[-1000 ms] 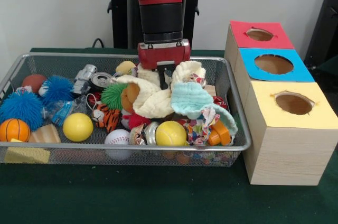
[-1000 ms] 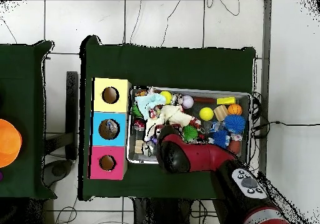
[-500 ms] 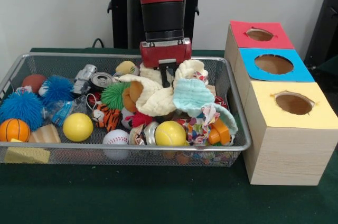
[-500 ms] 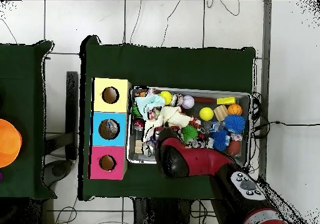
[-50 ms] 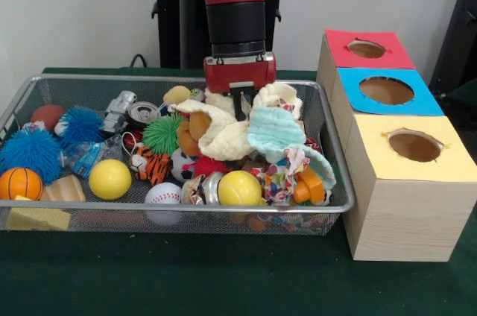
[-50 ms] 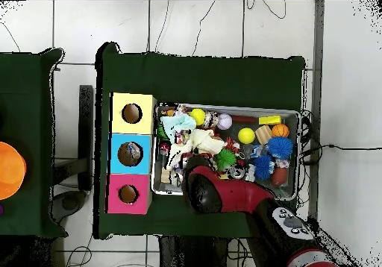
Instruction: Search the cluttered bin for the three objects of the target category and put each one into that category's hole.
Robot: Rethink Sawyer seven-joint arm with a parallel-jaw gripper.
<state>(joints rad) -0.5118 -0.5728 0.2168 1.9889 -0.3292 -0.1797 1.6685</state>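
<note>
- Green cloth covers the bench [image 5: 186, 286]; behind it stands a pale wall, and the overhead view shows a white tiled floor [image 6: 194, 25] around it.
- Front view: the wire bin [image 5: 328, 204] holds balls, spiky toys and cloths, with a cream cloth [image 5: 223, 137] near its far edge.
- The tool [image 5: 240, 103] hangs over that cloth, gripping it.
- Only overhead: a second green bench [image 6: 22, 77] with an orange object [image 6: 9, 171].
- The yellow, blue and red hole boxes [image 5: 406, 144] sit beside the bin.
</note>
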